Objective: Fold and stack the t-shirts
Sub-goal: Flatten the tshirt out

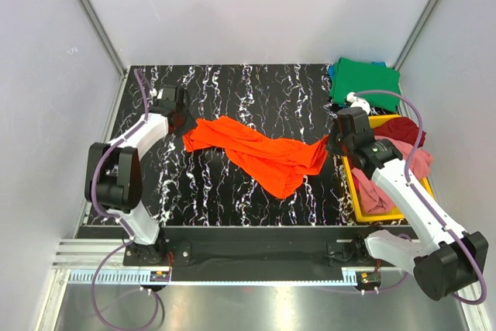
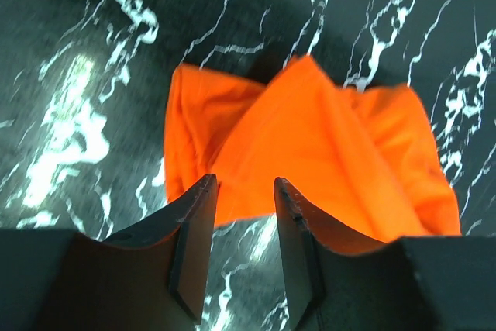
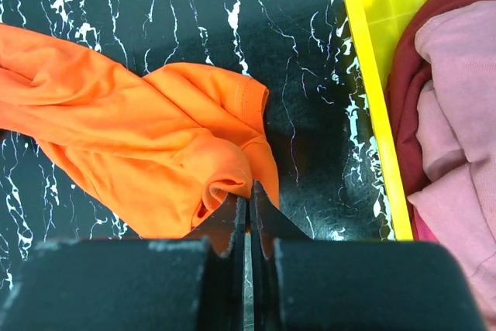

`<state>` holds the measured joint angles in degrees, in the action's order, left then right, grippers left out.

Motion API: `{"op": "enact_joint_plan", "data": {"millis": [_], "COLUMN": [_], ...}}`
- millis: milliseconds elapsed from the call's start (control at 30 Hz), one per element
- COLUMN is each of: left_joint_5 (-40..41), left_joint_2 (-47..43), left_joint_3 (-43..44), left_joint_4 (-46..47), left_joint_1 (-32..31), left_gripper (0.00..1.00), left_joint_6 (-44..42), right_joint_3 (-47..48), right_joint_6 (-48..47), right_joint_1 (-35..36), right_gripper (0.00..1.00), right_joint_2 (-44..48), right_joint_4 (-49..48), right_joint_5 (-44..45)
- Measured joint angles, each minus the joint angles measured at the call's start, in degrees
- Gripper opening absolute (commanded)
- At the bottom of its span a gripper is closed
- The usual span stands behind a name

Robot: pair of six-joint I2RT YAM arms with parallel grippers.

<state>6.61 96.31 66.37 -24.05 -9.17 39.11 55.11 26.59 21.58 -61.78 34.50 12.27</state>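
Observation:
A bright orange t-shirt (image 1: 256, 153) lies crumpled in a long strip across the black marbled table. My left gripper (image 1: 180, 123) hovers over its left end. In the left wrist view the jaws (image 2: 244, 184) stand apart, the orange cloth's (image 2: 310, 137) edge lies just at the fingertips, and bare table shows in the gap. My right gripper (image 1: 333, 145) is at the shirt's right end. In the right wrist view it (image 3: 249, 187) is shut on a small fold of the orange fabric (image 3: 139, 137), which rises slightly toward it.
A yellow tray (image 1: 353, 184) at the right edge holds a dark red shirt (image 1: 404, 131) and a pink one (image 1: 418, 162). Its rim (image 3: 368, 75) runs close to my right gripper. A folded green shirt (image 1: 366, 81) lies on a blue one (image 1: 332, 71) at the back right.

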Motion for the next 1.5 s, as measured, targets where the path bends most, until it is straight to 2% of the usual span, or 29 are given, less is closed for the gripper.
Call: {"op": "enact_joint_plan", "data": {"millis": [433, 967, 1500], "left_joint_5": [-0.98, -4.52, -3.65], "left_joint_2": [6.64, 6.71, 4.46], "left_joint_3": [0.81, -0.31, -3.82], "left_joint_4": [1.53, 4.74, 4.98], "left_joint_1": [2.29, 2.1, -0.81], "left_gripper": [0.41, 0.4, 0.39], "left_joint_6": [0.22, 0.46, 0.9], "right_joint_3": [0.0, -0.02, -0.09], "right_joint_6": [-0.7, -0.66, -0.66], "right_joint_1": [0.0, 0.0, 0.0], "right_gripper": [0.0, 0.0, 0.0], "right_joint_2": [0.0, -0.11, -0.24], "right_joint_4": [-0.22, -0.33, -0.42], "right_joint_5": [-1.31, -1.51, -2.51]}}
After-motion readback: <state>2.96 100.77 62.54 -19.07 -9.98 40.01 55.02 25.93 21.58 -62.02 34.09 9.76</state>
